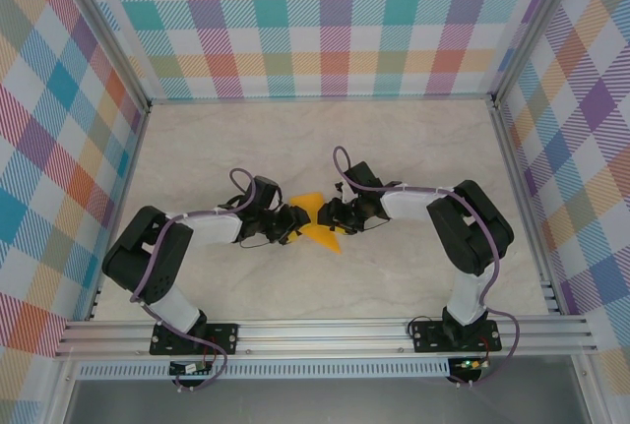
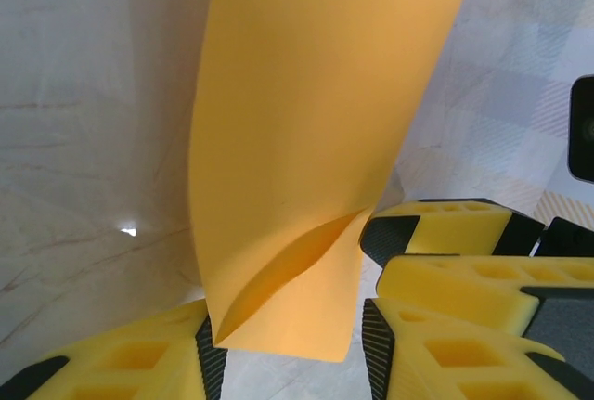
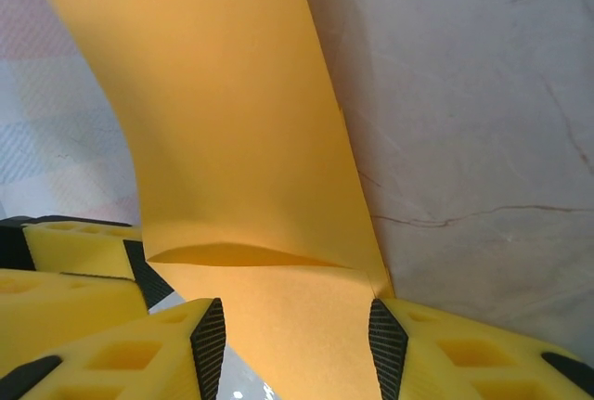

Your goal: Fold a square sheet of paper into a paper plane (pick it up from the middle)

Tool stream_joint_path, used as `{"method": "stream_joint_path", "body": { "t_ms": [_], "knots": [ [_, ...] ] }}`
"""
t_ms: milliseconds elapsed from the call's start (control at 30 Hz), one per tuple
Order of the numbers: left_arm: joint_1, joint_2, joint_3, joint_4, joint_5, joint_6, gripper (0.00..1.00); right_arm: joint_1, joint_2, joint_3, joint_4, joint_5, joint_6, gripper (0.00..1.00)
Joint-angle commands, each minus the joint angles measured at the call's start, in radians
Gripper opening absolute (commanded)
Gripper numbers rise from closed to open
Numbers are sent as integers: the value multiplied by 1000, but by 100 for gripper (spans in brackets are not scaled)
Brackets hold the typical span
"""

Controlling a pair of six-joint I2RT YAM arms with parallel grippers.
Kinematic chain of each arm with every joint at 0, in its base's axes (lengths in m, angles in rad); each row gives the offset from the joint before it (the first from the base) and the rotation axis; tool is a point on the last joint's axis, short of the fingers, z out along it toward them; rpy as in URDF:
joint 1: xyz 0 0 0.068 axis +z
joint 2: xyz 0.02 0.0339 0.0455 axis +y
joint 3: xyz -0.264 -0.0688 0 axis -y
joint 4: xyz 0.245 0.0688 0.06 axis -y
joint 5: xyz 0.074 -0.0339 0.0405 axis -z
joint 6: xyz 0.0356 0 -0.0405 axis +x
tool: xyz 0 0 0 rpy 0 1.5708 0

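Two grippers meet tip to tip over the pale table (image 1: 413, 158), with the creased, curling square sheet of paper (image 1: 323, 238) standing up between them. The left gripper (image 2: 288, 335) and right gripper (image 3: 294, 316) each hold their jaws partly apart, the sheet filling the gap between the yellow pads; whether either truly pinches it cannot be told. The right gripper's fingers (image 2: 445, 228) crowd just beside the left's.

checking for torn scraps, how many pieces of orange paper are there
1: the orange sheet sits creased between the left gripper and the right gripper, reaching in between the jaws of each. A scrap hidden beneath the grippers cannot be ruled out.
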Motion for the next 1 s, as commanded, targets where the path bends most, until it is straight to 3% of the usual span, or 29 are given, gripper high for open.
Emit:
{"method": "stream_joint_path", "body": {
  "t_ms": [0, 167, 367, 533, 633, 800, 967],
  "knots": [
    [-11, 24, 26, 18, 16, -1, 42, -7, 23, -29, -29, 26, -3, 48],
    [-13, 20, 22, 35, 18, 0, 36, -10, 7, -34, -7, 23, -33, 49],
    [-16, 22, 23, 57, 42, 14, 18, -10, -54, -50, 83, -3, -110, 51],
    [-16, 14, 30, 47, 41, 27, 14, -10, -125, -81, 136, 42, -183, 52],
    [-16, 11, 38, 25, 35, 35, 13, -10, -184, -123, 173, 90, -246, 56],
    [-16, -6, 53, -20, 23, 33, 11, -1, -298, -238, 266, 180, -374, 70],
    [-18, -20, 86, -79, 13, 28, 11, 124, -368, -366, 425, 382, -635, 73]
  ]
}}
